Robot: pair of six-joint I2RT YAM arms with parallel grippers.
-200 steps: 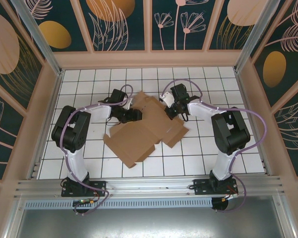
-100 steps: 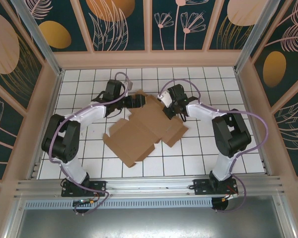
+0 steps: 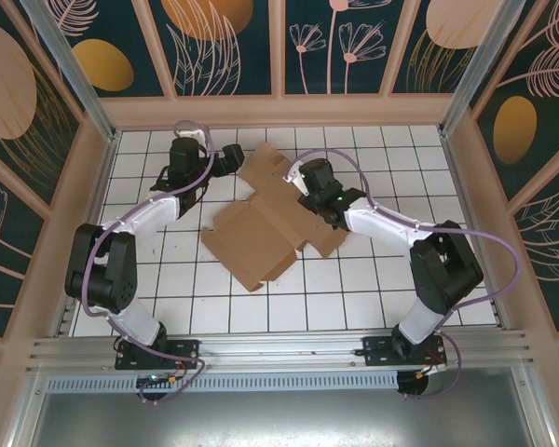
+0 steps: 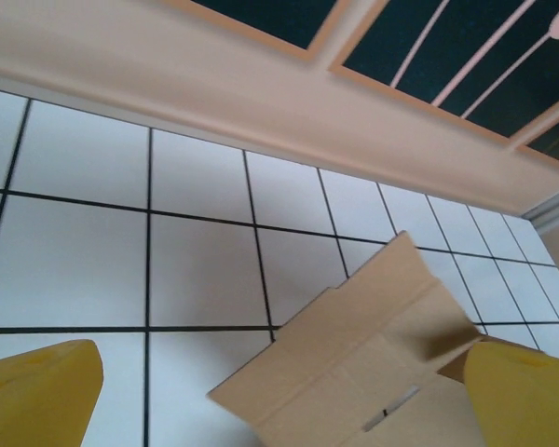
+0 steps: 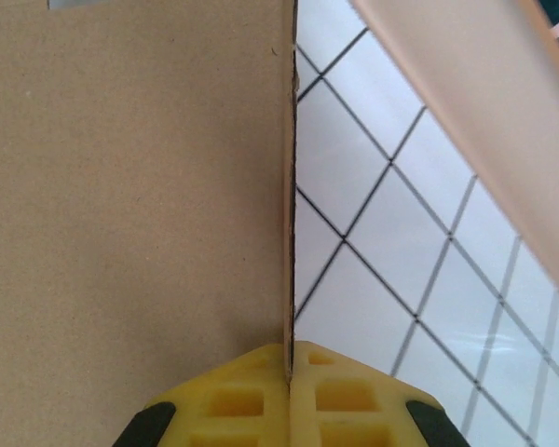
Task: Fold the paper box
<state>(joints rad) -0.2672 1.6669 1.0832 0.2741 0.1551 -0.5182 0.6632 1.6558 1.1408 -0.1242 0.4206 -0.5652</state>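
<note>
paper box (image 3: 256, 237): brown, flaps spread, slotted; right claw (image 5: 290, 358): pinching its edge

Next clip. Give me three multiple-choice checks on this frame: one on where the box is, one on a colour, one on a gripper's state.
1. Where does the paper box lie?
A. On the tiled table, between the arms
B. Against the back wall
C. On the near rail

2. What colour are the fingers in the right wrist view?
A. Blue
B. Yellow
C. Red

3. What is the right gripper doing?
A. Open above the box
B. Shut on nothing
C. Shut on the box's edge

Answers: 1 A, the cardboard lies mid-table in the top view; 2 B, both fingers are plainly yellow; 3 C, the fingers meet on the thin cardboard edge.
</note>
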